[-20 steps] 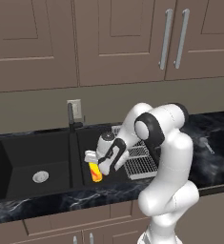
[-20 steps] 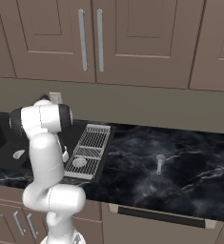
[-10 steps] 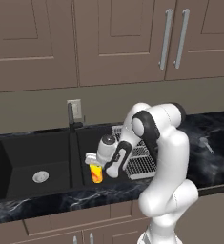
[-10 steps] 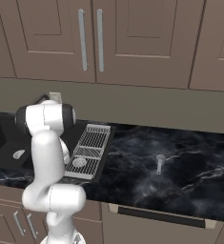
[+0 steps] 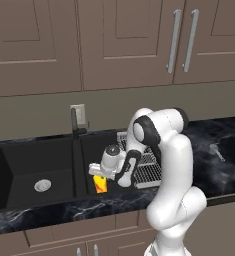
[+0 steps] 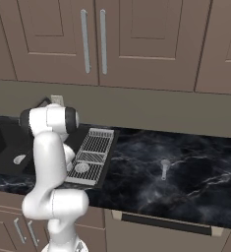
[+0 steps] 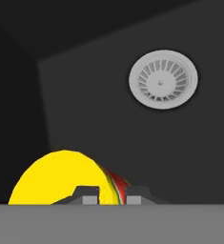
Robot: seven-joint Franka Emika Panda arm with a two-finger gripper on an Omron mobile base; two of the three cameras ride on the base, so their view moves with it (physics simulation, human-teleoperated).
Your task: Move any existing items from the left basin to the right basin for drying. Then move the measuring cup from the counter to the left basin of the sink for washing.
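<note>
The pincer (image 5: 100, 176), fingers narrowly parted around the yellow cup (image 5: 101, 184), holds it low inside the right basin (image 5: 96, 150) beside the wire rack (image 5: 145, 167), seemingly to set it down for drying.

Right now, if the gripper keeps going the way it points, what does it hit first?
The yellow cup sits right at the gripper tips. Past it, probably the right basin floor, near its drain; depth unclear.

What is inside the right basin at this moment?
The yellow cup is low in the right basin, at the end effector. A silver drain lies on its floor; the arm covers the rest.
</note>
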